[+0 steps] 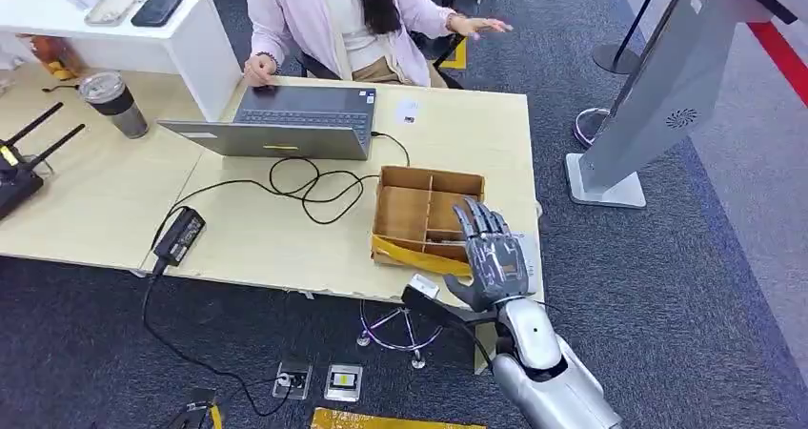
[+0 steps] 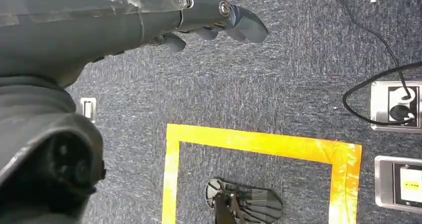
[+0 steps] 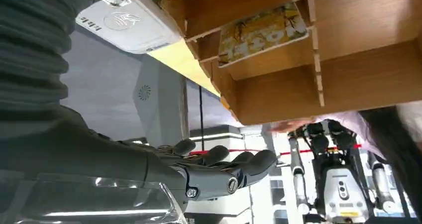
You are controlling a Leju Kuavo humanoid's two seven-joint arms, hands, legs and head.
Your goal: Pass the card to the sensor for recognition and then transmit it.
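Right wrist view: card [image 3: 262,34], lettering unreadable.

Office-type demo or test area. Evidence: light wood desk [image 1: 114,200] with an open laptop [image 1: 286,124], its power brick [image 1: 179,235] and looped cable [image 1: 305,186]; a person [image 1: 343,19] seated at the laptop; a lidded drink cup [image 1: 114,103]; a white counter [image 1: 181,43] behind. Floor is dark grey carpet [image 2: 278,84] with floor power sockets [image 1: 293,379] and yellow tape marking a box [image 2: 259,144] (positioning mark, by the look of it). A grey standing kiosk [image 1: 657,105] and a barrier post base [image 1: 617,57] stand off the desk's right end. Another humanoid robot [image 3: 338,179] is visible in the right wrist view.
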